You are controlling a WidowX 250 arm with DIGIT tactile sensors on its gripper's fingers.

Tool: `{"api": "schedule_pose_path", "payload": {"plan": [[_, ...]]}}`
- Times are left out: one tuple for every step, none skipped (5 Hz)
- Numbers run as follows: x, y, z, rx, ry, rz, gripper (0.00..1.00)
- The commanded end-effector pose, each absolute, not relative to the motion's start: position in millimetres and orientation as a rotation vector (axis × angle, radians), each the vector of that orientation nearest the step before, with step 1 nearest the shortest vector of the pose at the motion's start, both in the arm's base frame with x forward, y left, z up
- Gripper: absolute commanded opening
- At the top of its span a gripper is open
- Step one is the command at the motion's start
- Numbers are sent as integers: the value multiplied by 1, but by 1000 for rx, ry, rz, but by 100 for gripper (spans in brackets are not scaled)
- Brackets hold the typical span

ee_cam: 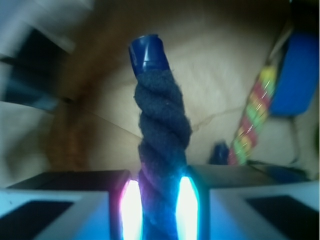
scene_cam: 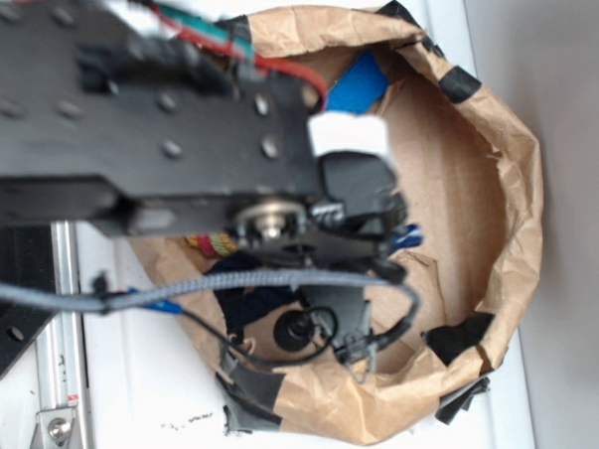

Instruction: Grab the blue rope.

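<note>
Arm fills my exterior view, over the paper bag point(scene_cam: 506, 166); the gripper point(scene_cam: 364, 217) is mostly hidden there, a block point(scene_cam: 358, 83) beyond. On the wrist view, I see the jaws shut on the blue rope point(ee_cam: 162, 130), which stands between the pads. Grasp looks made; next I'd lift gently, clear of the multicoloured rope point(ee_cam: 252, 117).

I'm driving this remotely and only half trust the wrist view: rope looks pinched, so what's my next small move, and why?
Probably a short, slow lift straight up. In the wrist view the blue rope sits between the tool's two pads, its glossy sealed end sticking out beyond them. The exterior view shows the arm down inside the brown paper bag, so rising vertically should clear its crumpled walls and test the grip.
</note>
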State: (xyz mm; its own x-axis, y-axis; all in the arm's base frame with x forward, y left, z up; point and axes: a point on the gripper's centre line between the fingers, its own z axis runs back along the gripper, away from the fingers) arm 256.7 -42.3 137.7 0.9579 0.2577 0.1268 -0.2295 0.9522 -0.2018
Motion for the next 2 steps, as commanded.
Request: {"api": "schedule_pose_path", "payload": {"plan": [[269,-12,182,-54,-132,170,0],[262,-2,174,-11,-139,138,0]]}}
